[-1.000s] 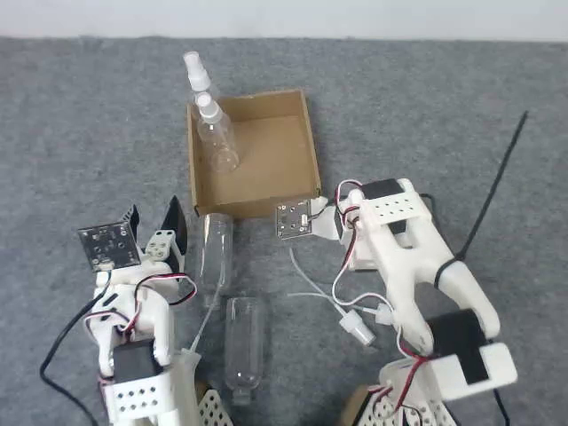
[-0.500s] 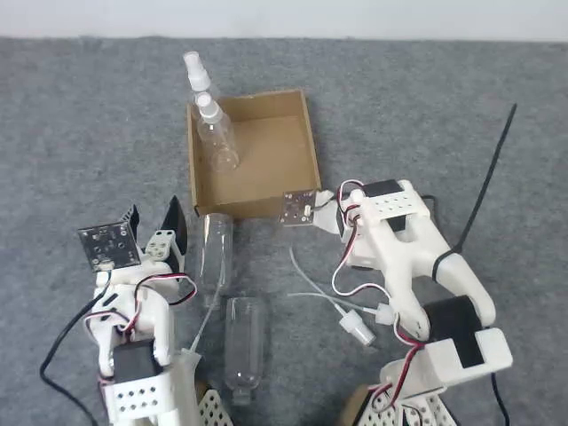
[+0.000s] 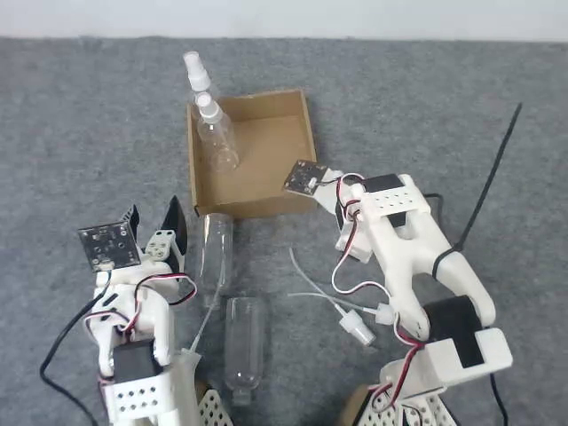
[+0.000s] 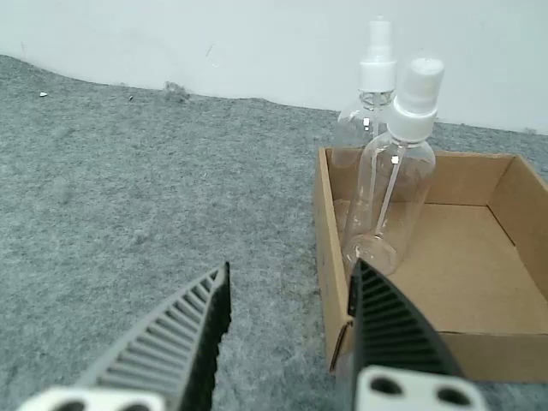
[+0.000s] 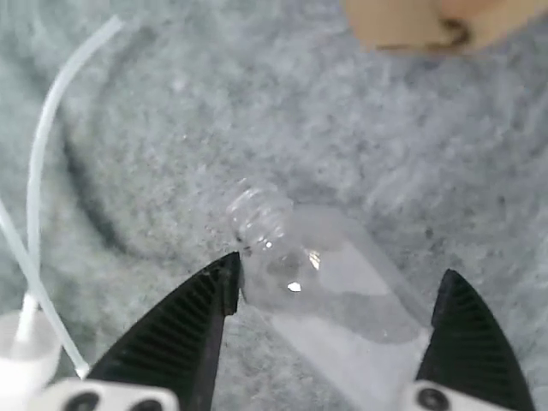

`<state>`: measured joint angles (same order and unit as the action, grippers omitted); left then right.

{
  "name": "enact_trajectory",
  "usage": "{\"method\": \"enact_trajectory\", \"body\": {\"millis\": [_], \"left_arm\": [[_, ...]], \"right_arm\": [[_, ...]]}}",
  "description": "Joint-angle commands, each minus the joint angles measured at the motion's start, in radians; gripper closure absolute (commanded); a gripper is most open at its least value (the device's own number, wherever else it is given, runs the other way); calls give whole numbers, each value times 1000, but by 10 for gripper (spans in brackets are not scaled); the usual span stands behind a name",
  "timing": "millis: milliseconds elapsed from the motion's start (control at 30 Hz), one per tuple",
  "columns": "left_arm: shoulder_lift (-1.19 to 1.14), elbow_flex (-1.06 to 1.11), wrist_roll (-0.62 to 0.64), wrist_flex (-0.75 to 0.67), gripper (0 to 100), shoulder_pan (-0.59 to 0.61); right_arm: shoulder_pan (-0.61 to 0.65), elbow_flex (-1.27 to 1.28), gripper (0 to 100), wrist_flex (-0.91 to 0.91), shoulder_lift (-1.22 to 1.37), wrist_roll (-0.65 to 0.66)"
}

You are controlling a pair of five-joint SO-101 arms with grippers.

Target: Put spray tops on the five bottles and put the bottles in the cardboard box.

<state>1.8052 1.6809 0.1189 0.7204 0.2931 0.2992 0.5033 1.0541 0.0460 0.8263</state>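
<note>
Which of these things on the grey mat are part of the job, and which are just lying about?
Part of the job:
cardboard box
capped bottle in the box
second capped bottle at its far corner
uncapped bottles lying on the carpet
loose spray tops

Not part of it:
grey carpet
thin black strip sticking out from an arm
white wall

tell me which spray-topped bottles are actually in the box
the topped bottle nearer the arms, base on the cardboard box floor; the other topped bottle stands inside too, at its far corner
</note>
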Motion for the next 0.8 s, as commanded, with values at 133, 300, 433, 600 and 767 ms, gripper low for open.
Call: {"method": "enact_trajectory", "body": {"millis": [133, 300, 433, 600, 767], "left_arm": [[25, -2, -8, -38, 789, -3], [25, -2, -8, -38, 789, -3], [25, -2, -8, -38, 789, -3], [25, -1, -8, -38, 789, -5], [25, -1, -8, -38, 789, -5]], "right_arm": [[-5, -61, 699, -10, -16, -215], [-5, -75, 698, -1, -15, -239], [-7, -83, 697, -1, -15, -235], [-2, -80, 697, -1, -13, -115], [-5, -77, 697, 2, -13, -5]]}}
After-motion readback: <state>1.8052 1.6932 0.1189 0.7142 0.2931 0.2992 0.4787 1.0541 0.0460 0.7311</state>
